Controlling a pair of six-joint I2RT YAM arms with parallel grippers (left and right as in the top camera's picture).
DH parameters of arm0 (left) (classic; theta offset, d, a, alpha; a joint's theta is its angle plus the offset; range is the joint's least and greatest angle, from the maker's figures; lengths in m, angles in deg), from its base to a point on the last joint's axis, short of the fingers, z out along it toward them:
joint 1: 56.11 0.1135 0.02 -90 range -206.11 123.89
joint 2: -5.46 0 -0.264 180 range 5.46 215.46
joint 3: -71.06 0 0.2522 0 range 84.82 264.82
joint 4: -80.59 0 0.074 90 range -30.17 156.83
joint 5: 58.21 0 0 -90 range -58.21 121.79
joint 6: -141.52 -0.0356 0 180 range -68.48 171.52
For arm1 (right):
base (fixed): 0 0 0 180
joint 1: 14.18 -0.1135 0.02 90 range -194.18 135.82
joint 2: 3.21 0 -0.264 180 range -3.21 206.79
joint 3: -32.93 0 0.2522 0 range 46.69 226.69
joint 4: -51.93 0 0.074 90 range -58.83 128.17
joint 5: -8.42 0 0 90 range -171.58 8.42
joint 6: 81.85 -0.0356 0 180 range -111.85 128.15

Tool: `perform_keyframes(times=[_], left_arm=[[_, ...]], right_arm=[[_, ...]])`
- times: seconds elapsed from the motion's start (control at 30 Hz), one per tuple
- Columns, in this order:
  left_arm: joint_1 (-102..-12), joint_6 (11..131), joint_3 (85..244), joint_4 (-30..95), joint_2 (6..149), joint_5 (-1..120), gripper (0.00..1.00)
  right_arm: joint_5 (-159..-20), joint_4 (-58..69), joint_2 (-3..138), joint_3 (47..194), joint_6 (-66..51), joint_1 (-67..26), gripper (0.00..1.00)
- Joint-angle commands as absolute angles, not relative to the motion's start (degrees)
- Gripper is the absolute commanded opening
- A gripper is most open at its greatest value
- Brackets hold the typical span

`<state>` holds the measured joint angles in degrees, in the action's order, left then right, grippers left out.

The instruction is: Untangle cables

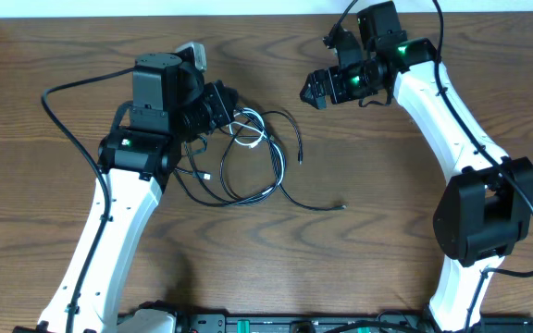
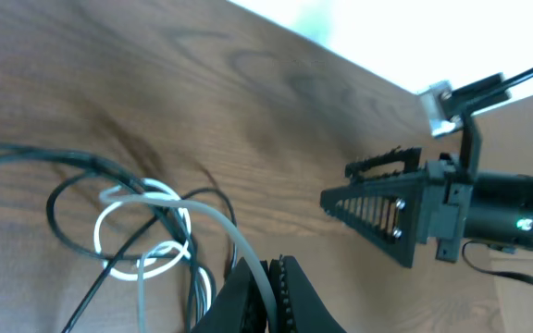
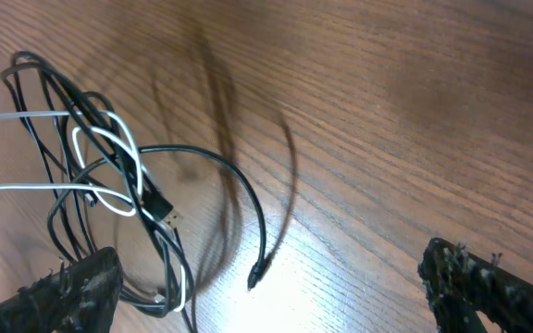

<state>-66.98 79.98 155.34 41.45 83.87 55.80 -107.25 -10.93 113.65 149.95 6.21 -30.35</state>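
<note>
Overhead, the cables (image 1: 259, 178) are lying tangled mid-worktop (image 1: 378, 240); the left gripper (image 1: 232, 109) is pinching the white cable (image 2: 218, 225) at the tangle's far-left rim, wrist tilting down, while the right gripper (image 1: 311, 91) is hovering wide open nearby, toward the far edge.

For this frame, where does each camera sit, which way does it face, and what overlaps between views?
Overhead: fixed above the table, looking straight down; left arm, right arm, left claw, right claw and cable tangle show.
Left wrist: on the left arm, facing low across the wood toward the right claw; own shut fingers pinch the white cable.
Right wrist: angled down at the tangle; own open fingers at both lower corners.
Shared: both wrist views show the white cable's loops.
</note>
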Motion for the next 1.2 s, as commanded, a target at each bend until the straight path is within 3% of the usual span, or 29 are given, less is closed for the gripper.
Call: perform_keyframes(times=[0.0, 1.17], left_arm=[[-66.7, 79.2, 155.5, 40.3, 83.8, 55.5, 0.07], [-66.7, 79.9, 155.5, 42.6, 84.0, 55.1, 0.07]], right_arm=[[-107.2, -11.1, 113.6, 150.0, 6.5, -30.8, 0.99], [-107.2, -11.1, 113.6, 150.0, 6.5, -31.0, 0.99]])
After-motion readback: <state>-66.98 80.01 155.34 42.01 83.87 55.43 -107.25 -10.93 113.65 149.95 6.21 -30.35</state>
